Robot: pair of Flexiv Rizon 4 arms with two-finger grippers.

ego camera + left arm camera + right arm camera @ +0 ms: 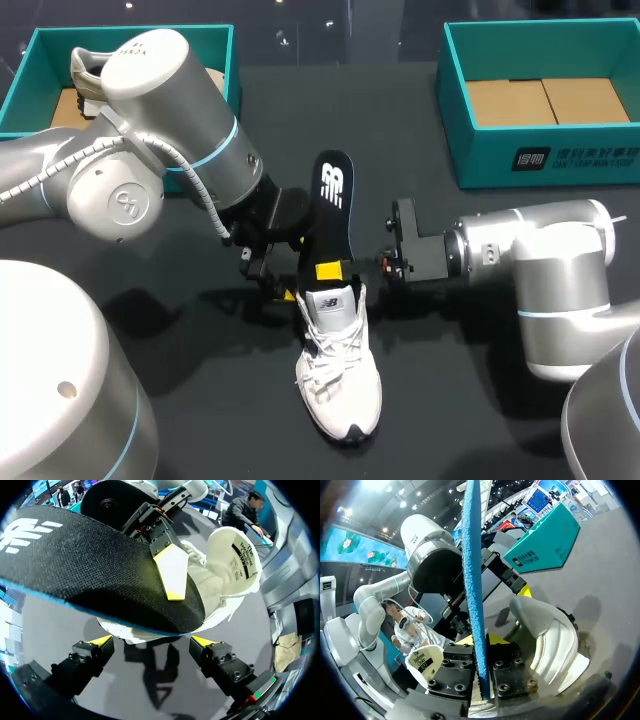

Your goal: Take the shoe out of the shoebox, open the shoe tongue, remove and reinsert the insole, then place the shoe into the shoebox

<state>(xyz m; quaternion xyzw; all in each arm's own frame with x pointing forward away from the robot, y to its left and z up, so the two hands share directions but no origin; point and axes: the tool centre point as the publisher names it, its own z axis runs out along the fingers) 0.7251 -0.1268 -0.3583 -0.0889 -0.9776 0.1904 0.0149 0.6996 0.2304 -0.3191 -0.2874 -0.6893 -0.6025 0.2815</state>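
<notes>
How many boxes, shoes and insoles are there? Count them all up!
Boxes: 2 (left box, right box)
Shoes: 2 (white shoe, shoe in the left box)
Insoles: 1 (black insole)
Total: 5

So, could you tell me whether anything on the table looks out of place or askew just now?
Only the black insole: it is not seated in the white shoe but pinched in the right gripper above the shoe's opening, its far end pointing away from the shoe. That fits the task; nothing looks spilled or damaged.
</notes>
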